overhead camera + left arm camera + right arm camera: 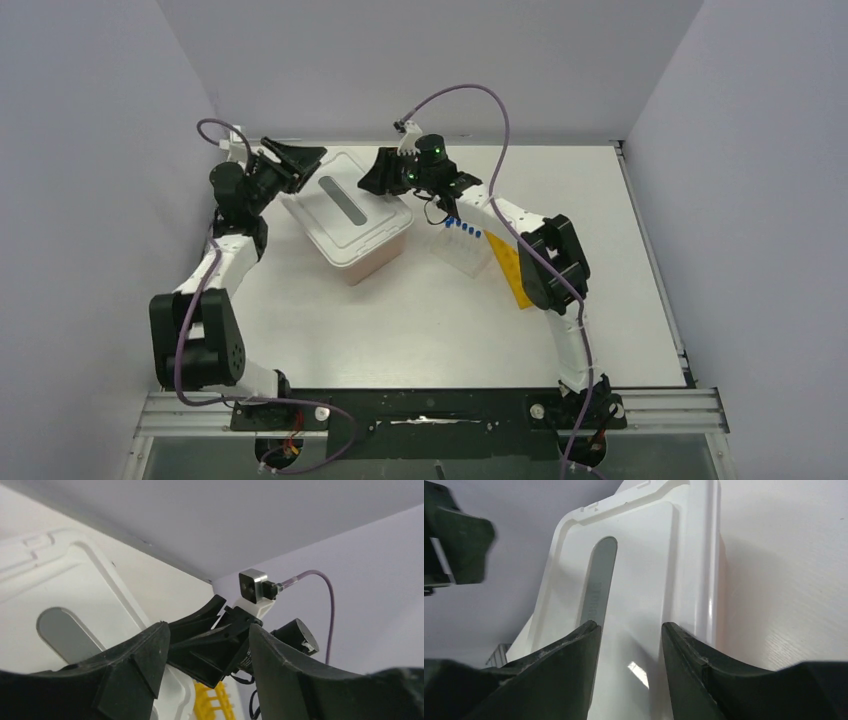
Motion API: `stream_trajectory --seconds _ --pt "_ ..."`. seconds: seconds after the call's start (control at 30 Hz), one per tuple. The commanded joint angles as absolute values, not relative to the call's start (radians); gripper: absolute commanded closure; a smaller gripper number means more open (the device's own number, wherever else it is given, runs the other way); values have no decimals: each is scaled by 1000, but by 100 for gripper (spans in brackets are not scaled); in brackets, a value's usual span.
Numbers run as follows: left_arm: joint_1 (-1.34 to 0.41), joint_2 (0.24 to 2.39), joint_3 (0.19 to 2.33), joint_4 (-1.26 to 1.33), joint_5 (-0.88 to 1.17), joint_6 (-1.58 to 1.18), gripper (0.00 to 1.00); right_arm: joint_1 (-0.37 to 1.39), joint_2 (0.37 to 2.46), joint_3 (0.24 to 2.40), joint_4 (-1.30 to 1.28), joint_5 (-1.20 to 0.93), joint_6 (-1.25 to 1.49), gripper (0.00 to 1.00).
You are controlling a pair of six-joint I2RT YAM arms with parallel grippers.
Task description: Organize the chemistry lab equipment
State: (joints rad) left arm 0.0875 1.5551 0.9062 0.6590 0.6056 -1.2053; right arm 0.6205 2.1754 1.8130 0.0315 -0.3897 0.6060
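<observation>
Top external view shows the clear tube rack [462, 250] with upright blue-capped clear tubes [463, 229] mid-bench toward the far edge, probably light, stiff, slippery and tippy, best pinched by an end wall, while the left gripper [207, 630] and right gripper [630, 627] hang spread and empty by the white lid [345, 205].

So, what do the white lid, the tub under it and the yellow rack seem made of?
The white lid: likely moulded plastic, glossy; it shows a bright glare and raised edges. The tub: seemingly pinkish plastic, perhaps translucent; only its side wall shows. The yellow rack: probably opaque plastic, evenly coloured; finish too small to judge.
</observation>
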Motion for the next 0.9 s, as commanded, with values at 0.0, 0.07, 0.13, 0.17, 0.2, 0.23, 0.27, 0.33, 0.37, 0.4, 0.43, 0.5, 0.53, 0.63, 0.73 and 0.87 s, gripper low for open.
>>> stream_trajectory --seconds 0.0,0.07,0.13,0.17,0.2,0.23,0.27,0.33,0.37,0.4,0.43,0.5,0.53,0.63,0.73,0.87 --pt "91 1381 1055 413 513 -913 38 601 2172 1825 44 -432 605 49" --pt "85 1342 1086 341 481 -851 35 590 2156 1819 53 -454 609 49" --pt "84 1313 1089 319 473 -834 34 585 2121 1801 75 -453 606 48" --pt "84 1300 1084 318 472 -830 34 583 2101 1791 90 -454 606 48" --pt "83 1289 1077 320 472 -826 33 583 2078 1780 108 -456 607 47" --pt "83 1279 1070 321 453 -823 33 586 2055 1772 119 -459 599 45" --pt "83 1271 1064 318 445 -820 33 593 2029 1772 116 -459 575 42" --pt "83 1256 1064 280 420 -808 33 615 1971 1771 93 -428 494 38" --pt "83 1250 1067 257 408 -795 33 625 1939 1764 83 -408 465 36" --pt "83 1240 1066 243 405 -783 33 632 1903 1749 78 -387 440 34" --pt "83 1229 1062 234 408 -768 33 637 1866 1728 75 -366 418 29" --pt "83 1198 1044 215 413 -745 29 647 1774 1658 67 -309 350 17" --pt "82 1180 1039 194 413 -735 27 654 1727 1623 50 -254 298 13" --pt "81 1103 1030 90 392 -680 25 722 1569 1494 -43 33 78 1" --pt "81 1017 993 15 345 -627 25 757 1418 1369 -93 269 -31 2" --pt "66 990 969 -44 319 -590 25 730 1249 1225 -144 438 -18 2"
